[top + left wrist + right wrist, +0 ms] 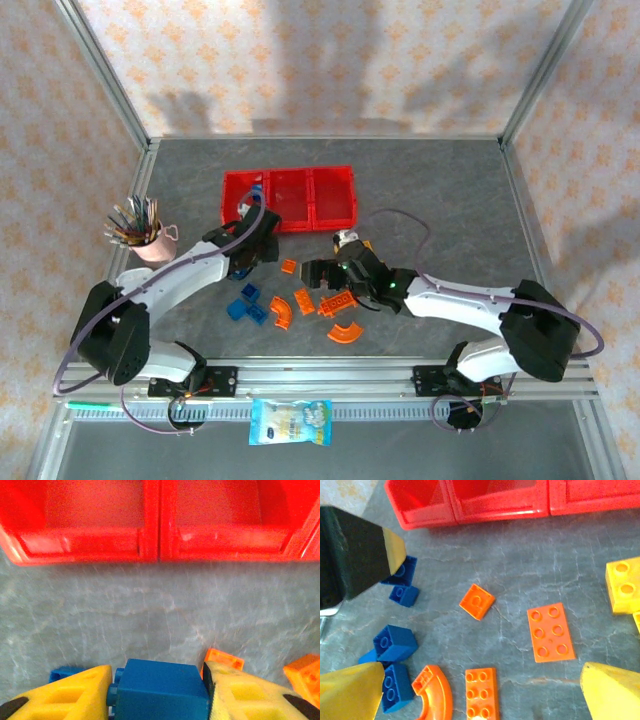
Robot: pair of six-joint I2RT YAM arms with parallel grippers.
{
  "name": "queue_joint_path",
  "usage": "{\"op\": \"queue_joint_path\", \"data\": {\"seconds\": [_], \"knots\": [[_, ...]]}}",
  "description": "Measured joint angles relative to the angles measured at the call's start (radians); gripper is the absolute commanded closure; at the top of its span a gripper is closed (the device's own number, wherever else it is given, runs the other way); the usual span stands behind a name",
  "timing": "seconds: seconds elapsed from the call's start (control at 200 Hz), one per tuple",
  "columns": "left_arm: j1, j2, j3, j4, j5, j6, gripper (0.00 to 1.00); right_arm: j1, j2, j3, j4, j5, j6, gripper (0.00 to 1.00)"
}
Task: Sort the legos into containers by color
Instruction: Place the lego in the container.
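Carrying the blue brick [159, 690] calls for a level lift. The left gripper [157, 672] pinches it between both fingers [65, 692], narrowly parted, just short of the red tray [290, 203], which lies toward the far edge of the table [450, 190]. I would clear the near wall, then release low inside one compartment kept for blue. The right gripper [481, 666] hangs spread wide, holding nothing. Counted: three compartments; under that gripper, at least four loose blue bricks [395, 642], four orange pieces [551, 631], two yellow bricks [622, 585].
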Motion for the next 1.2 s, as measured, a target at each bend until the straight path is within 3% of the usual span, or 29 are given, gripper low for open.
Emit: {"op": "queue_joint_path", "data": {"seconds": [0.365, 0.836, 1.201], "knots": [[0.167, 0.026, 0.211, 0.024, -0.045, -0.001, 0.57, -0.014, 0.025, 0.097, -0.023, 0.056, -0.003, 0.0], [0.285, 0.402, 0.458, 0.092, -0.081, 0.014, 0.57, -0.088, 0.088, 0.108, 0.106, 0.032, -0.05, 0.0], [0.3, 0.657, 0.626, 0.096, -0.117, 0.018, 0.51, -0.105, 0.124, 0.166, 0.131, 0.018, -0.102, 0.0]]}}
